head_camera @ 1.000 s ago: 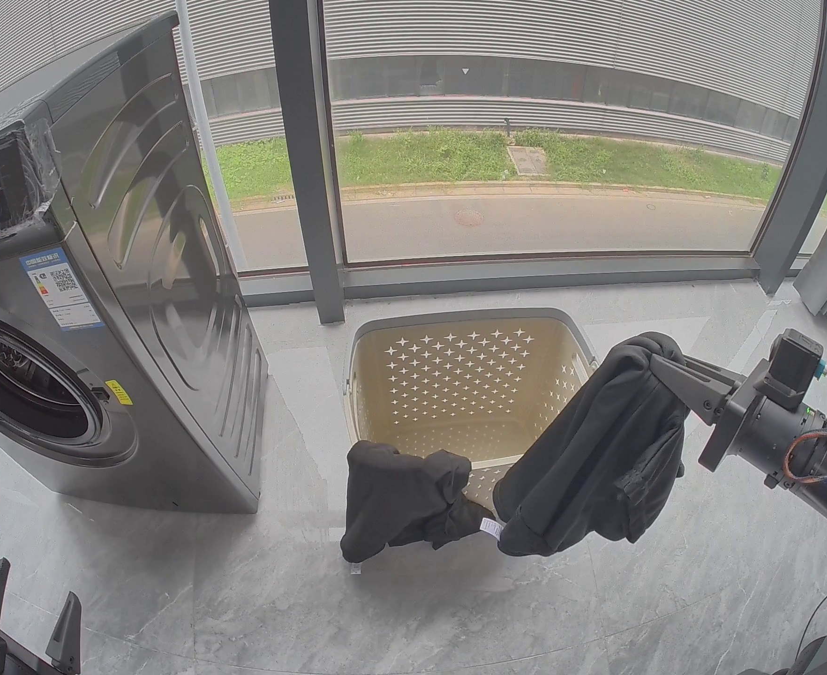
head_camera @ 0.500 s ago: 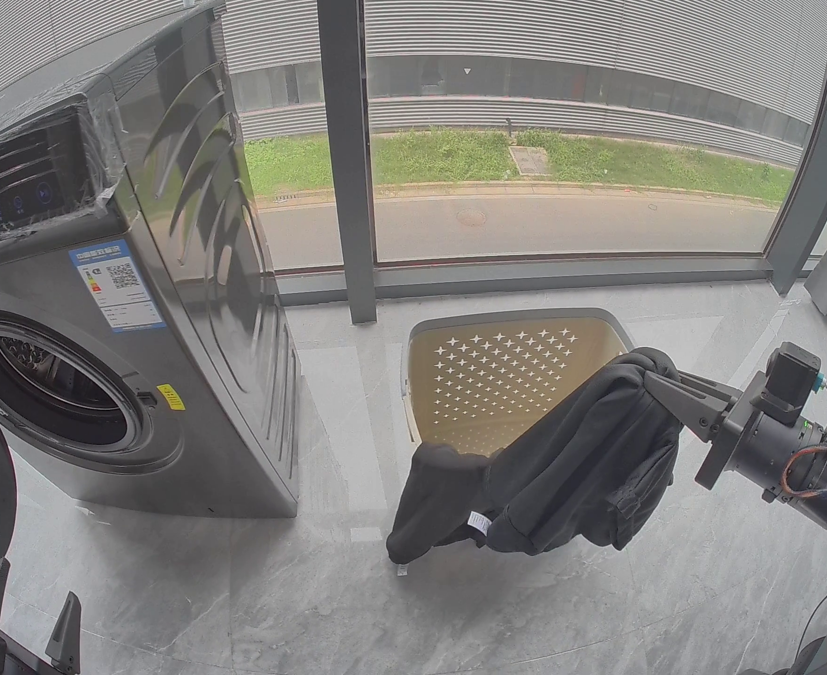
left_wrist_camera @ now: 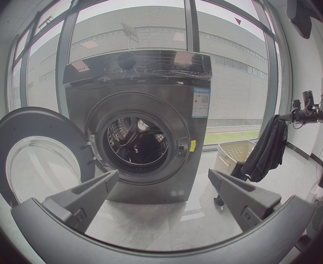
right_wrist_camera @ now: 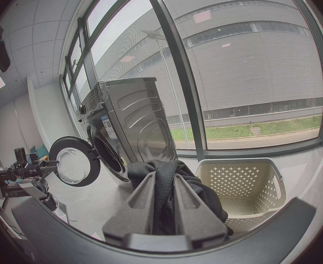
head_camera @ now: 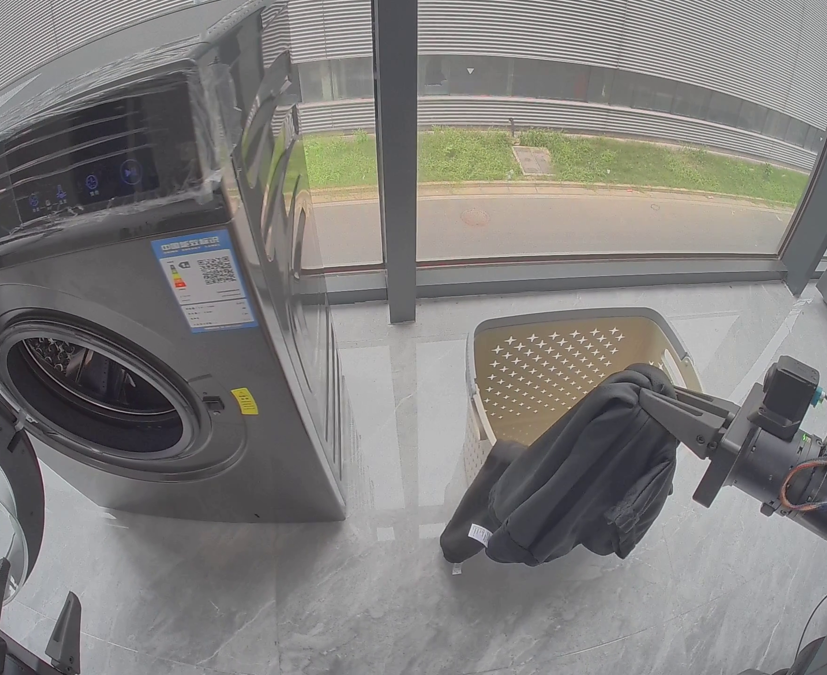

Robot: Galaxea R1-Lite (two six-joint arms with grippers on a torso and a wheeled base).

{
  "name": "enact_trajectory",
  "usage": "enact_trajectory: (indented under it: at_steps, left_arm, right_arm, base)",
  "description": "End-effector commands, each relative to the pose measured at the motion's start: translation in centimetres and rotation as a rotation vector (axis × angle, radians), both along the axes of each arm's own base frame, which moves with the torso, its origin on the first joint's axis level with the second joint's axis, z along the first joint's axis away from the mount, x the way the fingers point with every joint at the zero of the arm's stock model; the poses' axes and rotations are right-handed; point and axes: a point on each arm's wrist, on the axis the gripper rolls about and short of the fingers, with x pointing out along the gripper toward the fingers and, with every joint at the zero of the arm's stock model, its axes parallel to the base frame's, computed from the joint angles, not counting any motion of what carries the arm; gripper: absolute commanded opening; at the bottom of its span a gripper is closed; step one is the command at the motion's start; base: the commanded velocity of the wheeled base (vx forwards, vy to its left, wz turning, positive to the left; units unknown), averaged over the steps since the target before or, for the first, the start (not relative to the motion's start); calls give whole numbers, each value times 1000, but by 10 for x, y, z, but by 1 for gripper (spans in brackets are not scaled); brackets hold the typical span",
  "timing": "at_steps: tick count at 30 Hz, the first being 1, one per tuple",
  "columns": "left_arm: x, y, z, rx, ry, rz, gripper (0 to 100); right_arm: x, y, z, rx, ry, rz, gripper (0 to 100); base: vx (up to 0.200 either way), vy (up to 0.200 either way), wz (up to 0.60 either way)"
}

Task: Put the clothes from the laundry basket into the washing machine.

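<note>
Washing machine [head_camera: 151, 236]: grey brushed-metal front-loader standing on the floor, with a round opening, a shiny perforated drum and clear film wrinkled over its dark control panel.
Door [left_wrist_camera: 33, 154]: swung wide open; a dark ring around a domed glass porthole.
Labels: blue-edged rating sticker [head_camera: 205, 280] with small print and a square code beside the opening; small yellow sticker [head_camera: 244, 400] by the latch.
Laundry basket [head_camera: 563, 315]: cream plastic with rounded corners and star-shaped holes, on the floor by the window, well apart from the machine.
Black garment [head_camera: 582, 480]: soft knit bundle hanging in folds over the basket's near corner, with a white tag [head_camera: 478, 533] at its lower end.
Right gripper [right_wrist_camera: 164, 178]: jaws pinching the garment's top fold.
Left gripper [left_wrist_camera: 162, 173]: jaws spread apart with nothing between them, low and facing the open drum.
Floor [head_camera: 338, 592]: glossy grey marble-look tiles.
</note>
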Motion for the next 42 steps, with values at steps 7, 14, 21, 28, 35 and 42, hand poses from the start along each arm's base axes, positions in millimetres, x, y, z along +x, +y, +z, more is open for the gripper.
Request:
enact_trajectory:
  at_steps: [7,14,21,28,35,42]
  left_arm:
    - [0,0,-5,0,4,1,100]
    - [0,0,-5,0,4,2,100]
    - [0,0,-5,0,4,2,100]
    - [0,0,-5,4,4,1,100]
    - [0,0,-5,3,4,1,100]
    - [0,0,-5,4,4,1,100]
  right_arm:
    - [-6,5,-4,-8,13,44,0]
    - [-13,11,-7,-14,22,92,0]
    - [-16,14,-7,-12,21,118,0]
    - [-19,16,-4,-2,11,156,0]
    - [-19,13,-4,4,10,131,0]
    - [-19,16,-3,15,11,150,0]
  base:
    - [0,200,0]
    - [0,200,0]
    - [0,200,0]
    - [0,0,0]
    - [0,0,0]
    - [0,0,0]
